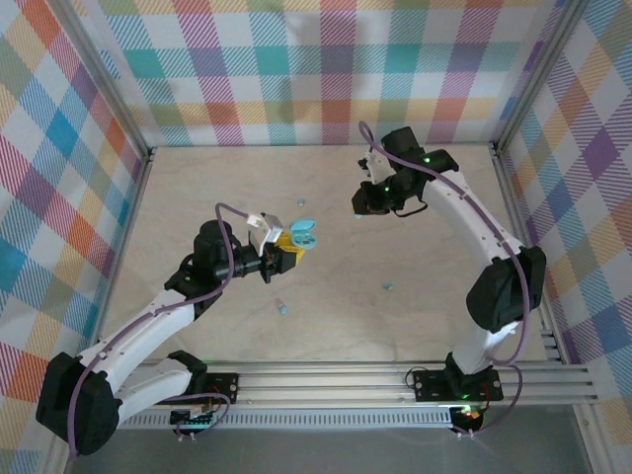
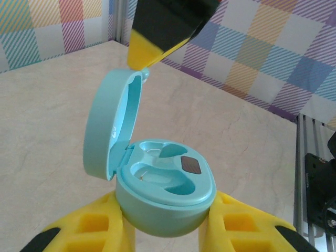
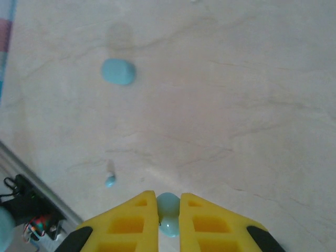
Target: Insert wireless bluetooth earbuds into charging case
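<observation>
My left gripper (image 1: 284,254) (image 2: 165,223) is shut on the base of the light blue charging case (image 1: 303,235) (image 2: 165,189) and holds it above the table. The case lid stands open to the left, and both wells look empty. My right gripper (image 1: 361,204) (image 3: 169,202) hangs over the far middle of the table, shut on a small pale blue earbud (image 3: 169,215) between its yellow fingers. Another tiny earbud (image 3: 109,181) (image 1: 387,287) lies on the table.
A rounder, larger light blue piece (image 3: 118,71) lies farther out on the beige table, and a small pale piece (image 1: 282,308) rests in front of the left arm. A further small blue bit (image 1: 300,202) lies beyond the case. Metal rails (image 1: 395,380) run along the near edge.
</observation>
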Motion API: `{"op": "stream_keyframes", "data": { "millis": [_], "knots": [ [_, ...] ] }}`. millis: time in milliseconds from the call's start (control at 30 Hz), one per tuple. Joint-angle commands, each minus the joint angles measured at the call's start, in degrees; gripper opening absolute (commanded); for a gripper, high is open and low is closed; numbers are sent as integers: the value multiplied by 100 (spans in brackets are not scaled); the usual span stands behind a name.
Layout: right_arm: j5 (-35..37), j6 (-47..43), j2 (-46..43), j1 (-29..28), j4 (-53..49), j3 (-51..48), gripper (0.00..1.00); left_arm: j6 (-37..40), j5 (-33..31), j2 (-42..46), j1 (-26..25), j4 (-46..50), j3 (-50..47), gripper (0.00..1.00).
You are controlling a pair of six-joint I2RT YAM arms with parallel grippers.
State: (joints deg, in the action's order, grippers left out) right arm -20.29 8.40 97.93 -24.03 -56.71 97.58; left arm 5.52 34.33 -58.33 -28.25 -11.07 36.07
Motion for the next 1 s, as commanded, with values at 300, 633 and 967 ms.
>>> {"op": "stream_keyframes", "data": {
  "millis": [300,633,967],
  "knots": [
    [-632,208,-989,-608,-3,-164,13,274,82,-69,-31,-390,-45,2],
    [-1301,821,-1365,-896,929,-622,13,145,109,-20,-38,-679,-83,2],
    [-1393,1308,-1611,-1151,1951,-1358,12,-55,195,-102,-40,-936,-66,1]
  ]
}}
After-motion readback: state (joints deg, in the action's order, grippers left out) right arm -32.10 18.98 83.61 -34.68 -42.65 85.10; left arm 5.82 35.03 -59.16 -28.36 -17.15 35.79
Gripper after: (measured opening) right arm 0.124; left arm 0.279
